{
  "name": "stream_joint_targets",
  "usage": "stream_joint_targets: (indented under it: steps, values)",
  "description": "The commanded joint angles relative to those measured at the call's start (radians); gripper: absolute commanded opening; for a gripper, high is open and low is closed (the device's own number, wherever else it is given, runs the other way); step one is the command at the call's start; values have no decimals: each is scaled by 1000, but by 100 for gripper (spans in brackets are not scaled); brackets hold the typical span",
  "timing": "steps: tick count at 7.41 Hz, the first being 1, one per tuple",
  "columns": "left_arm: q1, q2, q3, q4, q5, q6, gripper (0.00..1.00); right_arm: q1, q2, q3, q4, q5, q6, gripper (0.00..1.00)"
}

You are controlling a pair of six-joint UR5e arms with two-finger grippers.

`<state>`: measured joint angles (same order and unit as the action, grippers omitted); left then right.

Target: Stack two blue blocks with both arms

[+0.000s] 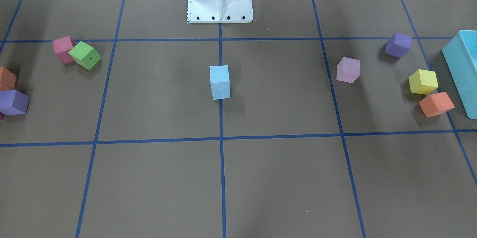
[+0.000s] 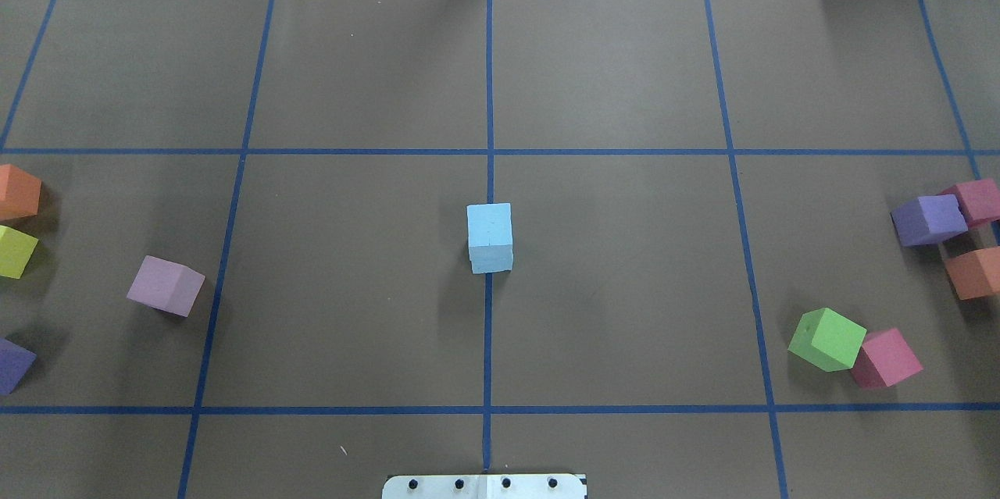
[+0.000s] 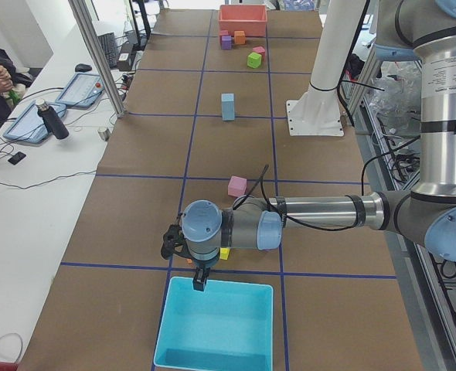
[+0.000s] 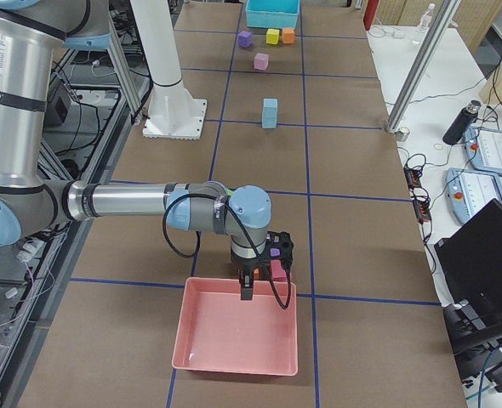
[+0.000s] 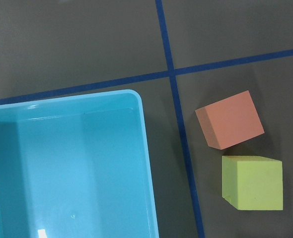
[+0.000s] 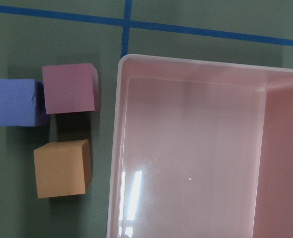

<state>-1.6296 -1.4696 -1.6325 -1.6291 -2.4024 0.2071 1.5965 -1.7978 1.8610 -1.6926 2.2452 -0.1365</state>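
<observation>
Blue blocks (image 2: 491, 237) stacked at the middle of the desk (image 2: 351, 288) on the tape line (image 2: 489, 93), left pincer (image 3: 200, 284) above turquoise box (image 3: 216, 336), right pincer (image 4: 246, 292) above pink tray (image 4: 234, 340), cannot tell whether either is apart or together.

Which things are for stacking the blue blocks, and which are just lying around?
For the job: two blue blocks, stacked; left arm; right arm.
Lying about: green cube, yellow cube, lilac cube, orange cubes, purple cubes, pink cubes, turquoise box, pink tray.
</observation>
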Motion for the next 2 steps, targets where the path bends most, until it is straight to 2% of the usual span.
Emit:
stream_joint_targets:
  steps: [1,2]
  values:
    - [1,0,0,0,0,0,98,0,0,0,1,1,-2,100]
    - [-1,2,0,0,0,0,98,0,0,0,1,1,0,100]
